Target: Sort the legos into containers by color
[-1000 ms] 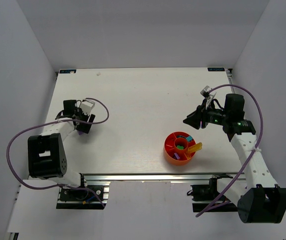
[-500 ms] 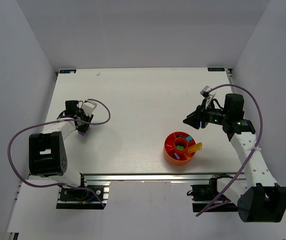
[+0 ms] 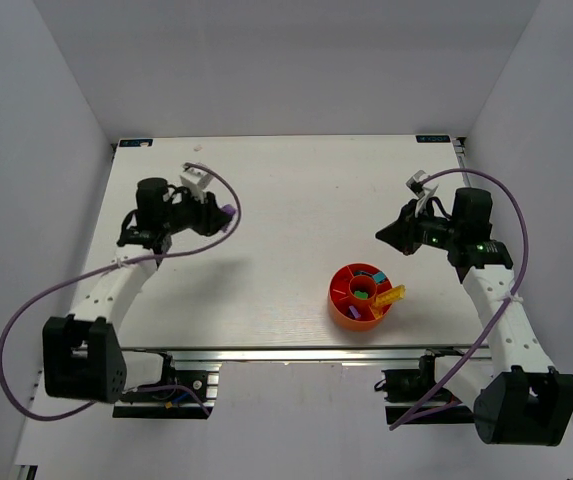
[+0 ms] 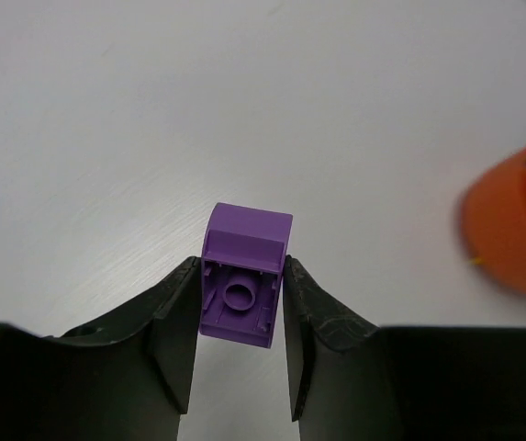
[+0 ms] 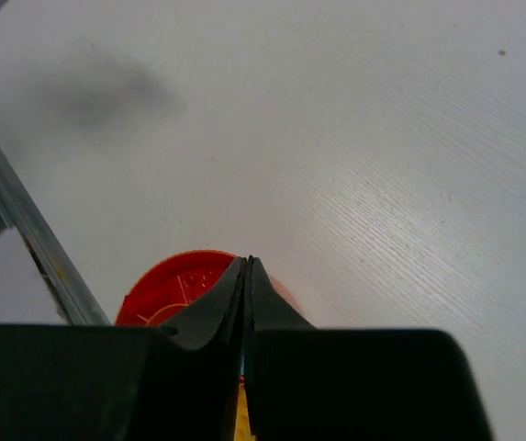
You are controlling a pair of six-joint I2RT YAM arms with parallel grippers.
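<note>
A purple lego brick point(image 4: 244, 276) sits pinched between the two black fingers of my left gripper point(image 4: 240, 303), hollow underside toward the camera, raised above the white table. From above, that purple lego point(image 3: 226, 213) shows at the tip of the left gripper point(image 3: 220, 216), left of the table's middle. The round orange-red tray point(image 3: 342, 301) stands near the front right; its containers hold green, cyan and purple legos, and a yellow plate point(image 3: 391, 295) sticks out over its right rim. My right gripper point(image 3: 386, 236) hovers up and right of the tray, its fingers pressed together with nothing between them point(image 5: 247, 276).
The tray point(image 5: 166, 294) lies just beyond the right fingertips in the right wrist view. An aluminium rail point(image 3: 296, 354) runs along the table's near edge. Grey walls close in the table on the left, back and right. Purple cables loop from both arms.
My left arm has lifted from the table at the left and swung rightward carrying the purple lego. The right gripper's fingers have closed together; that arm barely moved.
</note>
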